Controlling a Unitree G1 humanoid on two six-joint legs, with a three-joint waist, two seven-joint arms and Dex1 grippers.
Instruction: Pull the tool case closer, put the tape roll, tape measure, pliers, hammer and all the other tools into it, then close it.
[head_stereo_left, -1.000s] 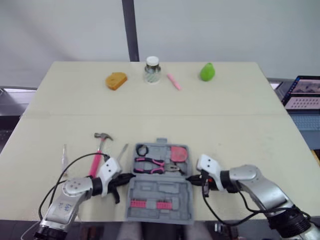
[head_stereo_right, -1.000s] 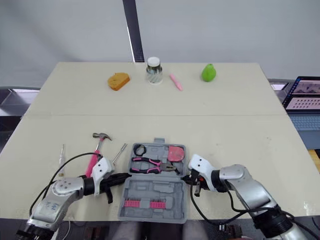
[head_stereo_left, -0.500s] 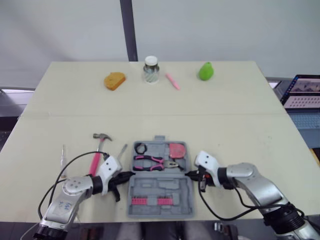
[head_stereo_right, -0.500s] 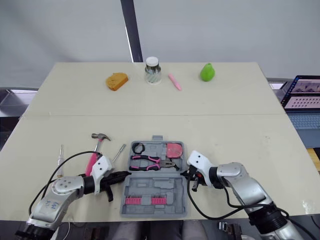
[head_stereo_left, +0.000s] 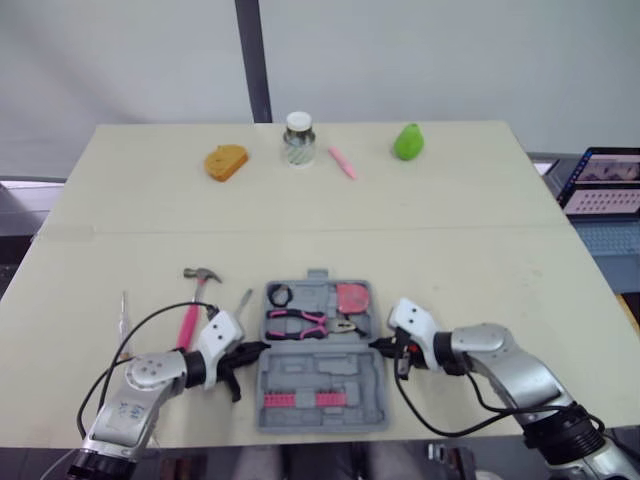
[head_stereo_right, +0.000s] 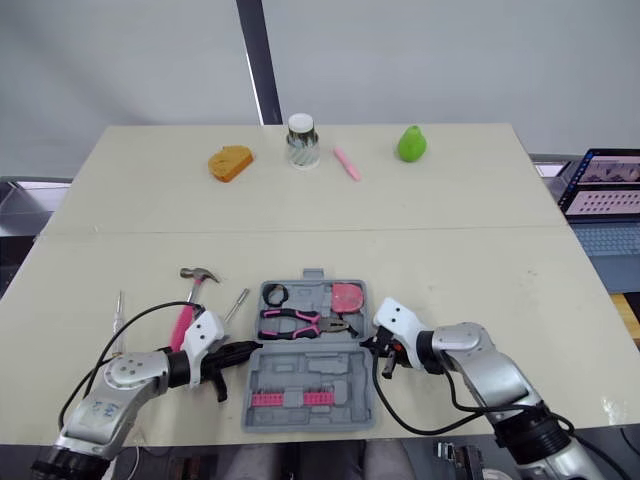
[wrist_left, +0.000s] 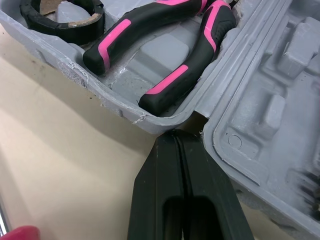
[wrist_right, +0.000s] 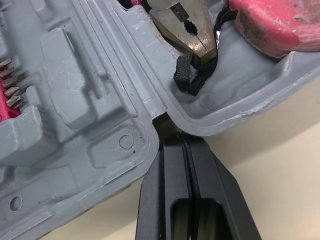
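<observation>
left eye view: one open tool case (head_stereo_left: 322, 374), one hammer (head_stereo_left: 192, 310) outside; left fingers (wrist_left: 162, 180), right fingers (wrist_right: 172, 170) closed, empty, at hinge

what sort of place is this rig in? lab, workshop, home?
Probably a robot test lab, not a workshop: a plain table against a blank wall, unrelated props (pear, jar) lined up at its far edge beyond the tool case, and a laptop off to the robot's right.

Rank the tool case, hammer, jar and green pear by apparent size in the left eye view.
1. Tool case
2. Hammer
3. Jar and green pear: these look about alike. Both sit farther from the camera, so their true size is unsure.
</observation>
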